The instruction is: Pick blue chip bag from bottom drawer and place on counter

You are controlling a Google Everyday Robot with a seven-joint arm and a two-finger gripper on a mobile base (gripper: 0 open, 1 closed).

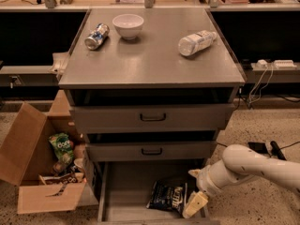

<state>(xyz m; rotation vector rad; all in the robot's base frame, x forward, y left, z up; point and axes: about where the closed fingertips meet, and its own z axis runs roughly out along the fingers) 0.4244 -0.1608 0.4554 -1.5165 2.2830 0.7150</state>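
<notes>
The blue chip bag (168, 196) is a dark navy foil bag with white lettering. It lies flat on the floor of the open bottom drawer (126, 191), toward its right side. My gripper (194, 205) hangs at the end of the white arm that comes in from the right. It is just right of the bag, at the drawer's right wall, and its pale tip points down. The counter (150, 64) is the flat grey cabinet top above the drawers.
On the counter lie a can (96, 36), a white bowl (128, 26) and a clear water bottle (197, 42). Two shut grey drawers with black handles (153, 117) sit above the open one. An open cardboard box (37, 168) holding a green snack bag (61, 146) stands at the left.
</notes>
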